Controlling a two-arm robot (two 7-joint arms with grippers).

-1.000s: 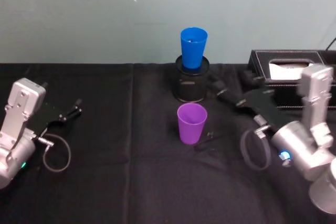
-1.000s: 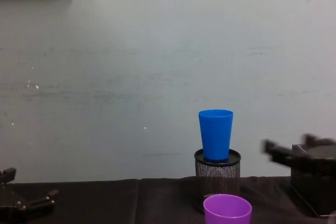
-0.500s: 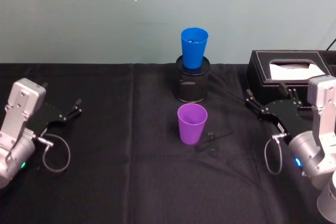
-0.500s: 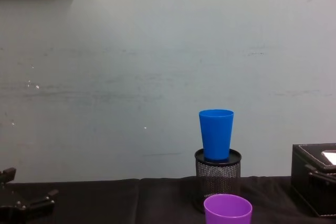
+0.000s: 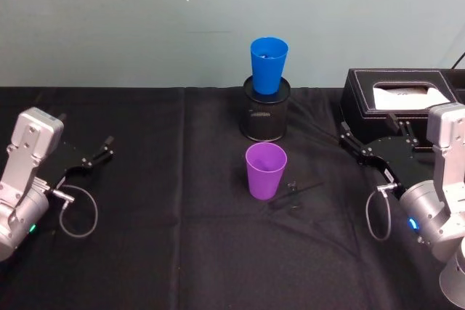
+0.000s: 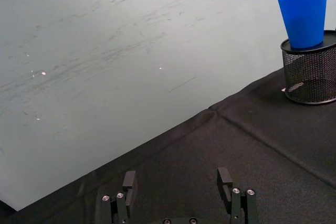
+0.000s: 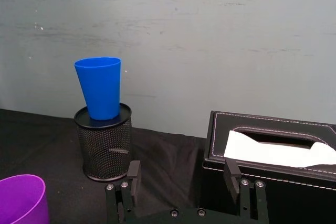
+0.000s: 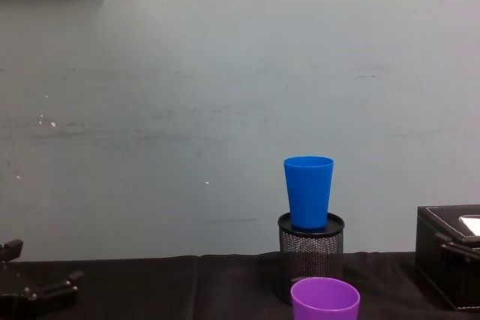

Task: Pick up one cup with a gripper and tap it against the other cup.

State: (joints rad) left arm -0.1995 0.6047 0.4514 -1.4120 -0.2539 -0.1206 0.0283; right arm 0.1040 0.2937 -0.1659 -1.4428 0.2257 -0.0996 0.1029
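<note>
Black-clothed worktop (image 5: 182, 252) across the whole front, pale wall behind. Black tissue box (image 5: 396, 99) at the far right, tissue showing in its slot. Right arm low on the right, its pincer (image 5: 363, 148) just in front of that box, jaws spread wide and holding nothing, well apart from both cups. Left arm parked at the left edge, its pincer (image 5: 98, 153) likewise open and empty, resting near the cloth. Mesh holder (image 5: 266, 117) upside down at centre back, with the blue cup (image 5: 268, 65) standing on its flat closed top, rim up, raised well above the cloth. Purple cup (image 5: 265, 170) upright on the cloth just in front of the holder, rim up, untouched, nearer the right pincer than the left. Small dark bits (image 5: 293, 192) on the cloth just beside its right flank, too small to identify. Likely light, thin-walled plastic: smooth, tapered, prone to slipping downward out of a squeeze or flexing if clamped hard. Best taken across the upper wall just under the rim, where widest, from the right side, with a modest grip. Blue cup probably loose on the holder, so a gentle tap advisable, lest it tip off
</note>
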